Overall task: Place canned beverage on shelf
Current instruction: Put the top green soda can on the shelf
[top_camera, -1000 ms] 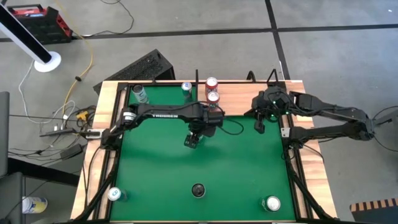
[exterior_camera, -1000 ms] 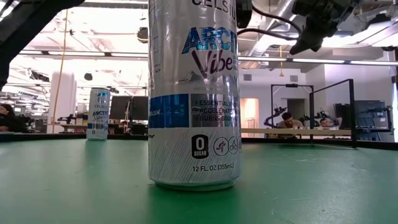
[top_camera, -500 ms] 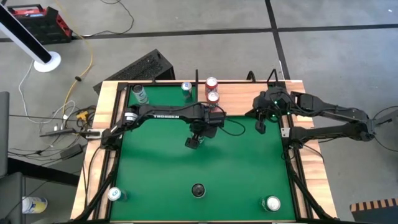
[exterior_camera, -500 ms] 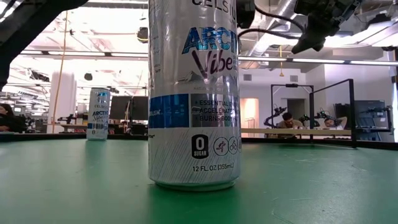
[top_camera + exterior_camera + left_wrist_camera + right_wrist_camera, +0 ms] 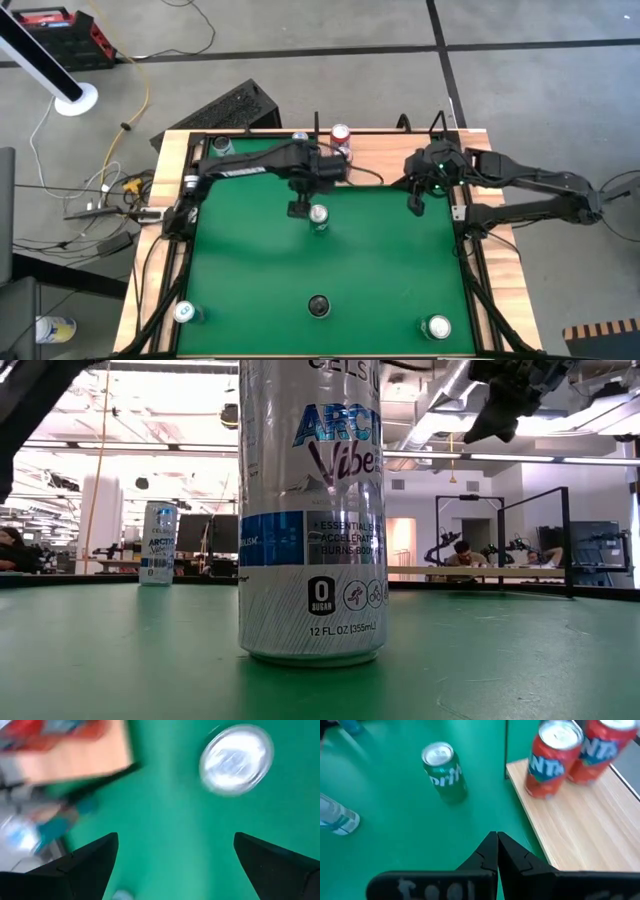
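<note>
Green Sprite can (image 5: 318, 217), shiny round alu top, upright on green felt desk (image 5: 380, 280), centre-upper frame, below light-wood shelf (image 5: 385, 150) w/ two red Fanta cans (image 5: 341, 135). Left gripper (image 5: 297, 208) jaws spread beside can; right gripper (image 5: 415, 204) jaws pressed together.

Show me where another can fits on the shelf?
The shelf has bare wood beside the two red cans. The mat in front of the green can is free too. Crowded: around those cans, by the left gripper.

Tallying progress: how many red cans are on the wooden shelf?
2. One red can stands near the shelf edge by the green mat; the other right beside it, farther in.
</note>
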Robot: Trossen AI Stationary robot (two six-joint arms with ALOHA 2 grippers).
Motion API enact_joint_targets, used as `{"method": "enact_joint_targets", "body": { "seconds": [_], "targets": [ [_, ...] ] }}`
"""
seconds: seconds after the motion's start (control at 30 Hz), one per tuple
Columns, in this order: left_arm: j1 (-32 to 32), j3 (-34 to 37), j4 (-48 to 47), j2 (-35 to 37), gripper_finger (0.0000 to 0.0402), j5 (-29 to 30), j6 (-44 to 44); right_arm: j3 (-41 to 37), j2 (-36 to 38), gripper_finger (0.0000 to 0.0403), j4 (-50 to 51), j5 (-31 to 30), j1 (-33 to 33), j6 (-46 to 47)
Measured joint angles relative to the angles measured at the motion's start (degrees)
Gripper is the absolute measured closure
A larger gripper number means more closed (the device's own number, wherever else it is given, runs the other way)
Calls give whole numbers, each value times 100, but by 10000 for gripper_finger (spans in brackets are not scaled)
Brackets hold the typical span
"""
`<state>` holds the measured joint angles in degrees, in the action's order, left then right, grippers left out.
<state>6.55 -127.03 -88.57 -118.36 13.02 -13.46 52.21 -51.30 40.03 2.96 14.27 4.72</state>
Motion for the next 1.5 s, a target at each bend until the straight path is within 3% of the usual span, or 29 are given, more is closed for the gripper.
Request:
{"method": "enact_joint_targets", "body": {
  "seconds": [0.17,0.33,0.53,0.63,0.87,1.07,1.27,1.5],
  "targets": [
    [169,1000,478,1073,20,128,308,0,-417,376,-771,-1,-398,-46],
    [218,3276,2097,2708,20,109,367,0,-1093,376,-1974,0,-902,-324],
    [218,6430,4870,4804,19,-165,411,0,-2089,376,-3594,2,-1285,-724],
    [218,7813,6696,5683,19,-373,491,0,-2487,376,-4130,2,-1373,-921],
    [217,10425,10795,6639,19,-780,761,-2,-3128,376,-5154,17,-1389,-972],
    [216,11333,12237,6666,19,-596,1156,-2,-3501,376,-5737,232,-1391,-822],
    [216,11506,12305,6429,19,-368,1371,73,-4071,372,-6035,299,-1389,-667],
    [216,11507,12254,6065,19,-364,1326,321,-4288,302,-6013,115,-1389,-627]
  ]
}}
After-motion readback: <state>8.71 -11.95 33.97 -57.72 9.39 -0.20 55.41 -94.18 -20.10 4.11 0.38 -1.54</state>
